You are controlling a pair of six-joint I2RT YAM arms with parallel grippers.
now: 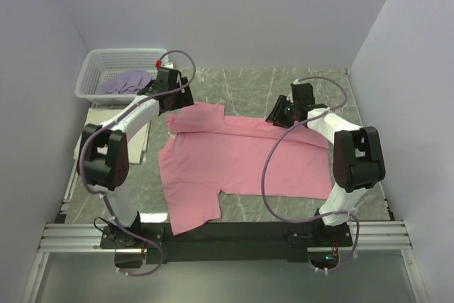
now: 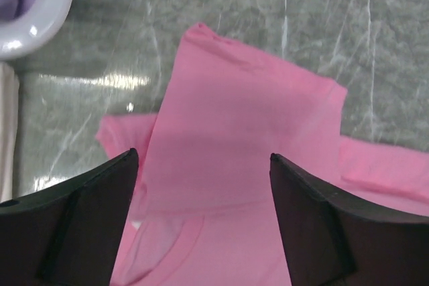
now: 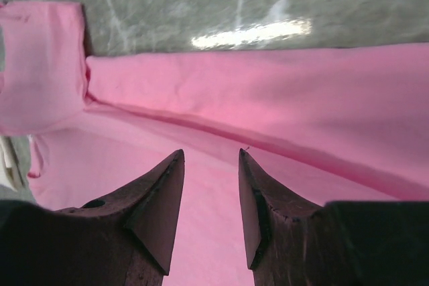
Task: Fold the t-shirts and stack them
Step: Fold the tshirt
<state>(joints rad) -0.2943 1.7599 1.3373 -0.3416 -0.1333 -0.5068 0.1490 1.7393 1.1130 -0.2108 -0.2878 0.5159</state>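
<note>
Two pincers hang over the pink t-shirt (image 1: pixel 234 164), which lies spread on the table (image 1: pixel 284 79) with its far edge folded over. We see the left gripper (image 2: pixel 202 157) gaping wide above the folded sleeve by the collar, gripping nothing. The right gripper (image 3: pixel 211 153) stands partly open just above the folded far-right edge, likewise empty. The lavender t-shirt (image 1: pixel 126 81) sits in the basket (image 1: pixel 89 69).

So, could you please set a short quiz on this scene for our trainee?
1. True or false: the pink t-shirt lies inside the white basket.
2. What is in the basket? A) a lavender t-shirt B) a green towel C) nothing
3. Fill in: the left tool is ____ (open/shut) above the pink t-shirt.
Key: 1 false; 2 A; 3 open.
</note>
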